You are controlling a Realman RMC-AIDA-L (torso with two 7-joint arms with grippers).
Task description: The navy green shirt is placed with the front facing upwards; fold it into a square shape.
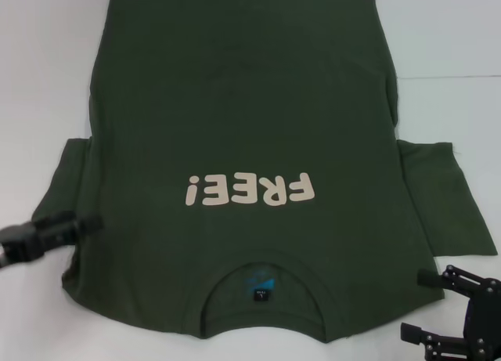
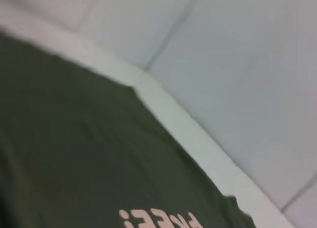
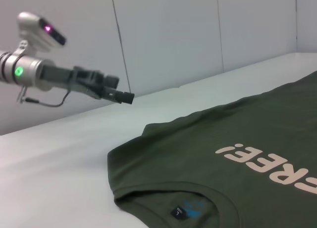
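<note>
- The large dark olive-green cotton T-shirt (image 1: 243, 126) lies flat, front up, on the white table (image 1: 39, 63), collar toward the robot, cream "FREE!" lettering (image 1: 250, 190) showing.
- No fold looks made yet; both sleeves lie spread, so all folding seems left.
- The left gripper (image 1: 92, 222) reaches over the left sleeve edge; whether it is spread or closed, I cannot tell.
- The right gripper (image 1: 416, 305) waits spread, just off the shirt's right shoulder corner.
</note>
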